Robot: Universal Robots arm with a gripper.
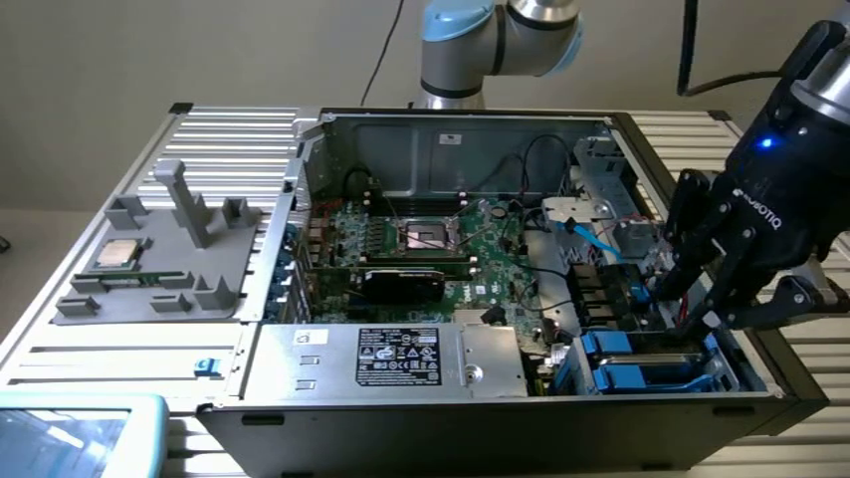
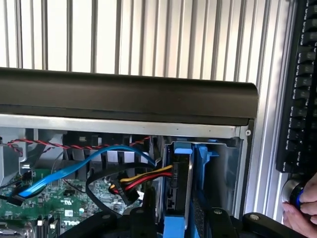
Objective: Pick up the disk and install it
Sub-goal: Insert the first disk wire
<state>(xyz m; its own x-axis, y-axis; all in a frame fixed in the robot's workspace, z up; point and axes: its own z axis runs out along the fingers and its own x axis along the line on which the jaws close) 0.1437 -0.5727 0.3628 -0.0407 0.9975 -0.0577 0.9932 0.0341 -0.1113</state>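
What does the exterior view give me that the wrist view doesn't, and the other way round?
Exterior view only: the whole open case, the grey tray on that view's left with a chip on it, the power supply, and the gripper lowered over the drive bay. Wrist view only: a close look down into the bay, with the disk standing in its blue bracket, red and yellow power wires beside it, a keyboard and a person's hand on a knob. Both: blue brackets, blue data cable, motherboard.
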